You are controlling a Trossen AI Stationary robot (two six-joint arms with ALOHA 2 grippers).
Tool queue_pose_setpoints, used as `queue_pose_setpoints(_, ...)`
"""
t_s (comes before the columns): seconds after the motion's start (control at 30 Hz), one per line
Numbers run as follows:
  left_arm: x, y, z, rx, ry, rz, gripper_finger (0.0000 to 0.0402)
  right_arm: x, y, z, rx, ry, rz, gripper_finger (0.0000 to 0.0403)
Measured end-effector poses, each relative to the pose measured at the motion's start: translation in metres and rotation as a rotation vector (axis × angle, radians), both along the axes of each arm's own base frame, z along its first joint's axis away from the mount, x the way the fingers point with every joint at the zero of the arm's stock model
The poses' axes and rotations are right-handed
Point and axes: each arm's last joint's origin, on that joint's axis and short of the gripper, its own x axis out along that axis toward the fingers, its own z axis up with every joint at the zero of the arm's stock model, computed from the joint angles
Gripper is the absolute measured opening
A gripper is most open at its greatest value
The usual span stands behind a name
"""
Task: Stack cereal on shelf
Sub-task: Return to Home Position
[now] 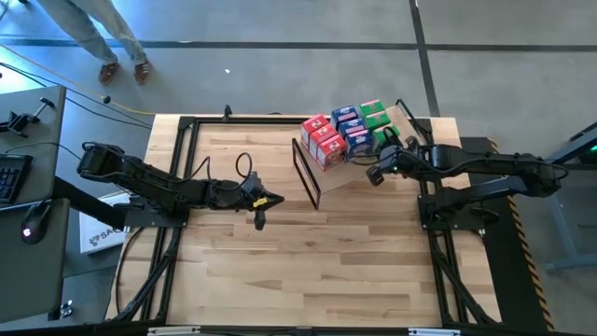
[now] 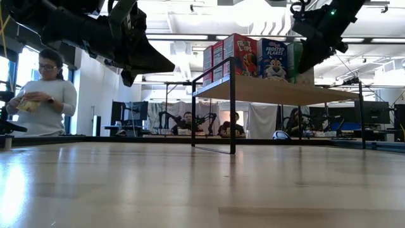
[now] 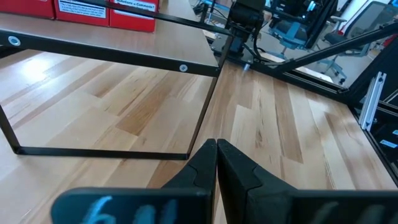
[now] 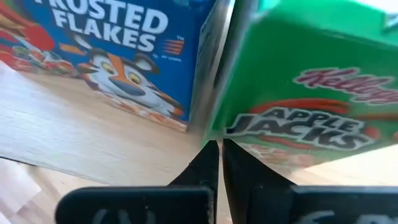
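Note:
The shelf, a light plywood board on a thin black frame, stands at the table's far right. On it stand the cereal boxes, bottoms on the board: red, blue and green. In the low view they line the board. My right gripper is shut, its tips at the gap between a blue Frosted Flakes box and a green Apple Jacks box. My left gripper is shut and empty above the table's middle, left of the frame. My right gripper's shut fingertips stand at the lower front edge of the green Apple Jacks box, beside the gap to the blue box. They come at it slanting down from the table's right side. I cannot tell whether they touch it.
The wide planked tabletop lies bare toward the near edge. A person stands beyond the table's left side; legs show past the far edge. A desk with a keyboard and mouse is left of the table.

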Motion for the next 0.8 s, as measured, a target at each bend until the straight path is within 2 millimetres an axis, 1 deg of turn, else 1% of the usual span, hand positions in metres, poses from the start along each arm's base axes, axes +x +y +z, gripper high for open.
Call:
queue_pose_setpoints(0.33, 0.000, 0.000, 0.000, 0.000, -0.001, 0.000, 0.0005, 0.002, -0.001, 0.002, -0.055, 0.000, 0.018, 0.0004)
queue_pose_setpoints(0.47, 0.000, 0.000, 0.000, 0.001, -0.001, 0.000, 0.0005, 0.000, 0.001, 0.004, -0.058, 0.008, 0.067, 0.0004)
queue_pose_setpoints(0.53, 0.000, 0.000, 0.000, 0.000, -0.004, -0.002, 0.0005, -0.002, 0.005, 0.007, -0.058, 0.006, 0.124, 0.0004)
queue_pose_setpoints(0.67, 0.000, -0.003, 0.006, -0.004, -0.036, -0.136, 0.0005, -0.012, 0.021, 0.015, -0.070, -0.005, 0.274, 0.0004)
queue_pose_setpoints(0.8, 0.001, -0.003, 0.008, 0.037, -0.053, -0.174, 0.0005, -0.018, 0.036, 0.020, -0.105, -0.037, 0.376, 0.0004)
